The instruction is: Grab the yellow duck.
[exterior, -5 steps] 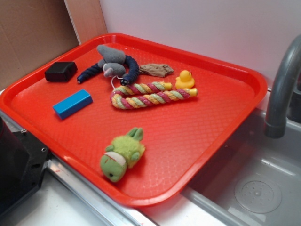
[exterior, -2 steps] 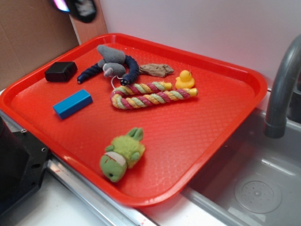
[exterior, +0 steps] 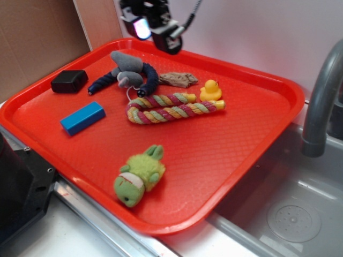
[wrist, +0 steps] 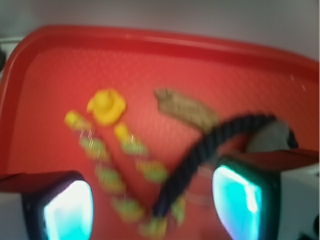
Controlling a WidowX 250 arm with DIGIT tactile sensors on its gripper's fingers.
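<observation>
Landmark: the red tray (exterior: 252,155).

Near edge of tray: a green turtle (exterior: 139,175), lying on its side. Beyond it, toward the left rim, a blue block (exterior: 82,118). Mid-tray: a striped rope (exterior: 174,107), doubled over.

The duck (exterior: 210,90) stands upright on the tray, touching the rope's yellow-tipped far end. A brown scrap (exterior: 178,80) lies just left of it, then a grey plush (exterior: 128,69) with a dark cord, then a black box (exterior: 69,81) near the left rim.

The gripper (exterior: 155,29) hangs in the air over the tray's far edge, well apart from the duck, up and to its left. Jaws stand spread, nothing between them. In the blurred wrist view the duck (wrist: 106,106) sits above the gap, nearer the left finger (wrist: 65,210).

Change: 0.4 s ago the gripper was at the upper left, off the tray; it has moved right and lower. Objects on the tray unmoved.
</observation>
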